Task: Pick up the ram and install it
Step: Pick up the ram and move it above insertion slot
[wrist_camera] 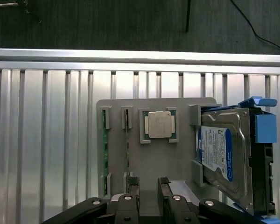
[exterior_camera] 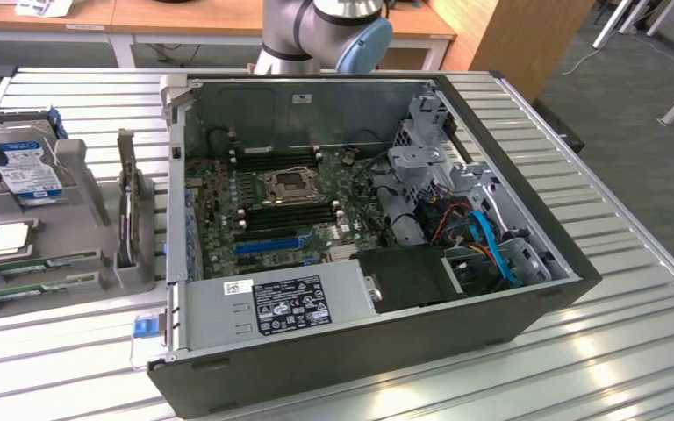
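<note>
Sitting open on a slatted metal table (exterior_camera: 618,263), a desktop computer case (exterior_camera: 431,342) bares its green motherboard (exterior_camera: 225,206). Black memory slots (exterior_camera: 284,215) lie on either side of the silver processor socket (exterior_camera: 284,185), and a grey power supply (exterior_camera: 290,303) runs along the case wall nearest the exterior camera. The Universal Robots arm (exterior_camera: 313,35) rises beyond the case's far wall.

At the table's edge on the exterior view's left lies a grey fixture tray (wrist_camera: 182,158). A hard drive with a blue label (wrist_camera: 221,158) stands tilted in a blue bracket (wrist_camera: 263,126) at one end of the tray, and a square silver processor (wrist_camera: 159,124) lies flat in a pocket beside it.

Past the processor a ram stick (wrist_camera: 127,149) stands on edge in its holders, and a second ram stick (wrist_camera: 103,154) stands parallel to it, closer to the tray's other end. Both sticks rest in the tray, well apart from the motherboard.

The gripper (wrist_camera: 148,179) hangs above the tray, nearest the end of the ram stick next to the processor. Its jaws stand apart with nothing between them.
</note>
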Controlling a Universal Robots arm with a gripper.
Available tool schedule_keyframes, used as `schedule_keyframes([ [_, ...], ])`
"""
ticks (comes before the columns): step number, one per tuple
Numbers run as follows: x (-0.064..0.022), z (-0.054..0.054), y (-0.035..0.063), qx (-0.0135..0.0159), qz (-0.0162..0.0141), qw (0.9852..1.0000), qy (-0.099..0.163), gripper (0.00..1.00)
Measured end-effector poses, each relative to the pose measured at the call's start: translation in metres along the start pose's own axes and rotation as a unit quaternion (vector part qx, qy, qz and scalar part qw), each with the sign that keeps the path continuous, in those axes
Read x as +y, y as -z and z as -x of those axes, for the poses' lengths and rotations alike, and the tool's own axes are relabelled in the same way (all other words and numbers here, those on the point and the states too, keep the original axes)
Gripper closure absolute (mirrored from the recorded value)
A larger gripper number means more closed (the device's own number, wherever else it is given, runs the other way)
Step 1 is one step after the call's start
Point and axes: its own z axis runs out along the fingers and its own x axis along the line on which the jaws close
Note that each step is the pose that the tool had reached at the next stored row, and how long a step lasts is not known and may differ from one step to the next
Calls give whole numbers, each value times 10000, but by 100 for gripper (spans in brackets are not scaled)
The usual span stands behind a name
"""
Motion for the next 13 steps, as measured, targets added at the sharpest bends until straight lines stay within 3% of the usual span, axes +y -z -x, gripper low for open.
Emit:
schedule_keyframes([
  [13, -10, -6, -237, 0, 0, 10000, 0, 71],
])
